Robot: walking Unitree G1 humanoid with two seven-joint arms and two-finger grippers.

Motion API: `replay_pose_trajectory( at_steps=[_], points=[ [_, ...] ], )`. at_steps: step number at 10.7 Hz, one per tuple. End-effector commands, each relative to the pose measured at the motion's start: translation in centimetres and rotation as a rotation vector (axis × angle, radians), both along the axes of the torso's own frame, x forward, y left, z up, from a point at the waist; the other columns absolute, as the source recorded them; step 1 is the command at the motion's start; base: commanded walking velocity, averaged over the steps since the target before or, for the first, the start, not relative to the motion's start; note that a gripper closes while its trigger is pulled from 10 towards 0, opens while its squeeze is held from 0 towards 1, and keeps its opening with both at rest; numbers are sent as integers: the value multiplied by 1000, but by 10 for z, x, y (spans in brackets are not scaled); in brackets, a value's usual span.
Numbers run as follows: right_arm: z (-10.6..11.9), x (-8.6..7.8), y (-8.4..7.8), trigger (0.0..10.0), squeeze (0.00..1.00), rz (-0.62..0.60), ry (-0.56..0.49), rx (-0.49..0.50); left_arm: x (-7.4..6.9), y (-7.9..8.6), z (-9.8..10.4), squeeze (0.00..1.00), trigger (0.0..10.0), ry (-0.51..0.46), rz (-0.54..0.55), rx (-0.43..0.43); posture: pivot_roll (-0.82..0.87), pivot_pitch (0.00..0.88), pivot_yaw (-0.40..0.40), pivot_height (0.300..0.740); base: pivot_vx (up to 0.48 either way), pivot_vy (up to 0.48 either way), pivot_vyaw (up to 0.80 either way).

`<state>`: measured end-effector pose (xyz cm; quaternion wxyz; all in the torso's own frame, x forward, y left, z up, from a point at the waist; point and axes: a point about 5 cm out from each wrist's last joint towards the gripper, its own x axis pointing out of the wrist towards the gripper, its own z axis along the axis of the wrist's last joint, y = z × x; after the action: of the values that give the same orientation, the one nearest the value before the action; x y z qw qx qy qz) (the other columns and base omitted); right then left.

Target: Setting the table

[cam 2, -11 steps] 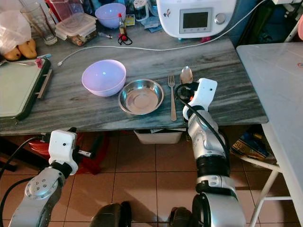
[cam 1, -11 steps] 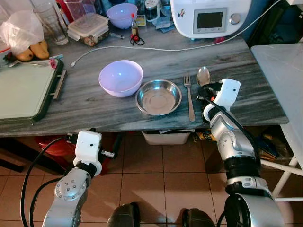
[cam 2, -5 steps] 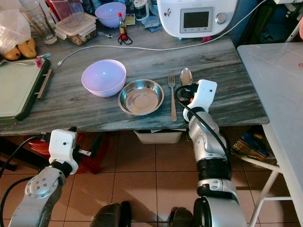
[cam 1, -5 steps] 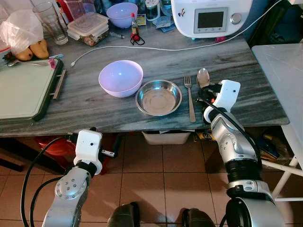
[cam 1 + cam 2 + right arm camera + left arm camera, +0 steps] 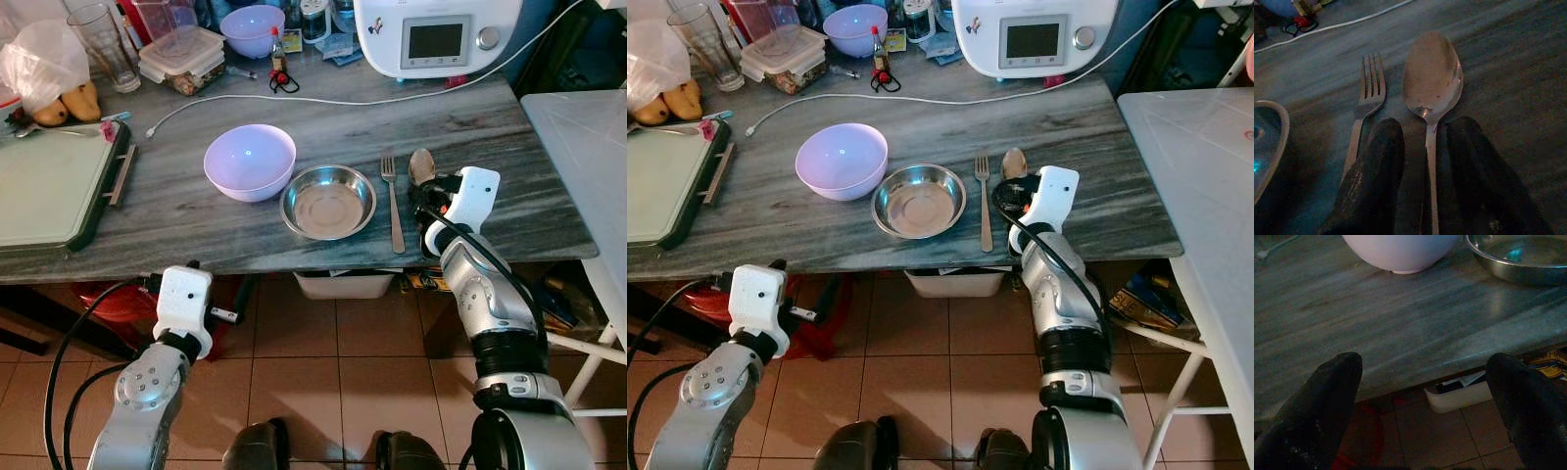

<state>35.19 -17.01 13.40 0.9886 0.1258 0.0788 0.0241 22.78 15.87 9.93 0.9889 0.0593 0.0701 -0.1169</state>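
Observation:
A steel bowl (image 5: 328, 201) sits near the front edge of the grey marble table (image 5: 196, 225), with a lilac bowl (image 5: 250, 160) touching its left side. A fork (image 5: 392, 201) lies just right of the steel bowl. Beside the fork lies a spoon (image 5: 1432, 73), its bowl pointing to the back. My right gripper (image 5: 1422, 128) is open around the spoon's handle, low over the tabletop; its fingers (image 5: 1383, 147) hide most of the handle. My left gripper (image 5: 1425, 363) hangs open below the table's front edge, holding nothing.
A green-rimmed tray (image 5: 49, 186) lies at the left. At the back stand a white appliance (image 5: 436, 34), a white cable (image 5: 323, 101), a second lilac bowl (image 5: 253, 29), lidded boxes and a glass. A white table (image 5: 588, 157) adjoins on the right.
My right gripper has drawn the spoon a little toward the table's front edge. The left arm has stayed put.

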Motion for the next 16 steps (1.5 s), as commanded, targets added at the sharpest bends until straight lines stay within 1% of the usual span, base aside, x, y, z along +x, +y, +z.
replay_pose_trajectory(
  at_steps=[1,3,4,5,6,7,8,9,11,12,13,14,16],
  points=[
    [-32,-12,-5,10000,1000,-16,133,1,0,2,-2,0,10000,11,3,9,87,171,113,740,0,0,0],
    [-14,-11,-7,10000,1000,-18,4,5,2,0,-2,0,10000,4,5,4,76,154,109,740,0,0,0],
    [-4,-11,-7,10000,1000,-25,-62,-15,3,-1,-2,0,10000,2,6,0,72,149,108,740,0,0,0],
    [5,-11,-10,10000,1000,-46,-121,-55,3,-1,-2,0,10000,0,6,-2,70,148,109,740,0,0,0],
    [25,-10,-18,10000,1000,-108,-226,-116,4,-2,-2,0,10000,-2,2,-7,69,148,112,740,0,0,0],
    [35,-8,-22,10000,1000,-125,-277,-143,4,-2,-2,0,10000,-3,1,-7,69,147,114,740,0,0,0],
    [41,-8,-23,10000,1000,-132,-305,-166,4,-2,-2,0,10000,-4,0,-9,68,146,113,740,0,0,0],
    [41,-8,-26,10000,1000,-147,-298,-181,5,-2,-2,0,10000,-6,-1,-10,67,146,110,740,0,0,0],
    [19,-13,-47,10000,1000,-244,-166,-304,2,-1,-3,0,10000,-2,5,-12,73,157,111,740,0,0,0],
    [13,-14,-54,10000,1000,-264,-124,-336,-2,0,-4,0,10000,6,4,-11,75,165,115,740,0,0,0],
    [8,-10,-62,10000,1000,-274,-52,-361,-5,0,-4,0,10000,13,-2,-8,81,176,119,740,0,0,0],
    [6,-8,-61,10000,1000,-267,-27,-347,-6,2,-3,0,10000,15,-4,-3,88,185,122,740,0,0,0],
    [5,-1,-55,10000,1000,-227,-1,-341,-7,4,-3,0,10000,21,-4,5,92,192,123,740,0,0,0]
  ],
)
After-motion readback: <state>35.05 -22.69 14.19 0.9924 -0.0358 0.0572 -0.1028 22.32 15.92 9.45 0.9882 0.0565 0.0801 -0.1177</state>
